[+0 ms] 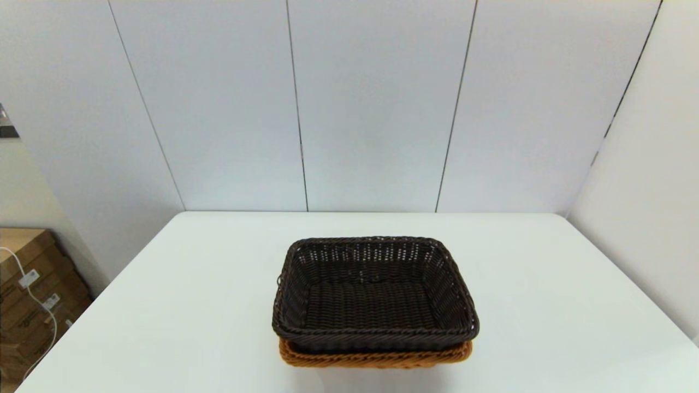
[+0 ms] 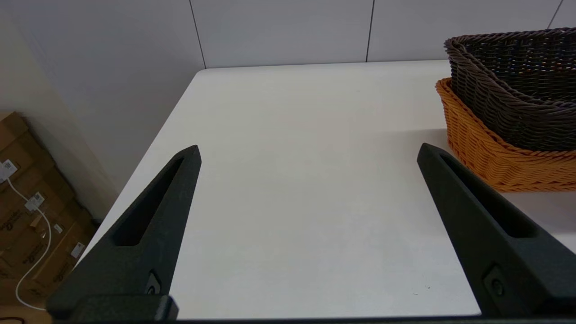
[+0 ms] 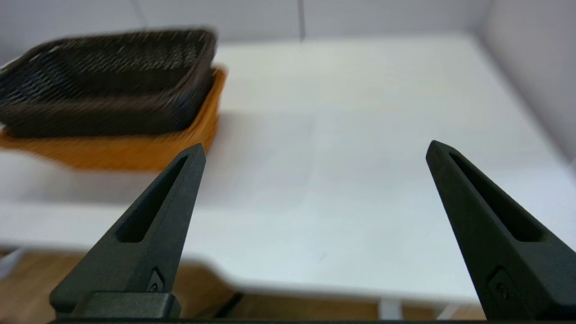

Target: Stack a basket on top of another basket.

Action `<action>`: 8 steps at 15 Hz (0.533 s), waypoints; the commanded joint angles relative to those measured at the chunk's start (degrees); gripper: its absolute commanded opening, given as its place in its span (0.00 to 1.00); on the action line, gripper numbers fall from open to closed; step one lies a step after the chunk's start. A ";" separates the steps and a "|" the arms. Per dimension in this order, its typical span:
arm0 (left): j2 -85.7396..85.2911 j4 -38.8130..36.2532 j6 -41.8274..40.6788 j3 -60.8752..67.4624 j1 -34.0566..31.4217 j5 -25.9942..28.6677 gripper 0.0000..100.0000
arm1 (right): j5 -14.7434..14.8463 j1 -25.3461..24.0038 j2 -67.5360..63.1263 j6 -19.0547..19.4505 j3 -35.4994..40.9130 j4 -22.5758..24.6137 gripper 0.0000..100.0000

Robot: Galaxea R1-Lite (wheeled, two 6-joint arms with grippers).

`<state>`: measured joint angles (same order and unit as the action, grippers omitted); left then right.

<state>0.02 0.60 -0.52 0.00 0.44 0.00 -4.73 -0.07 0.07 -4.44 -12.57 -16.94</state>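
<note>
Two baskets: dark basket sits inside orange basket.
Left gripper: wide open, baskets off to its right.
Right gripper: wide open, baskets off to its left.

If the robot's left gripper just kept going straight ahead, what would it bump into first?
Probably nothing soon. The open left gripper points across bare white table toward the wall panels. The dark brown basket, nested in the orange basket, sits off to one side, apparently outside its path, though depth is hard to judge.

Woven wicker baskets; matt table
</note>
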 commanded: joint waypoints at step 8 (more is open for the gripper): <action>-0.02 0.02 0.00 0.26 0.00 0.00 1.00 | 3.24 -0.01 -0.07 7.16 8.70 6.49 1.00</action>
<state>0.02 0.62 -0.52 0.00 0.44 0.00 -1.43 -0.07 0.07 2.80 -4.24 -10.45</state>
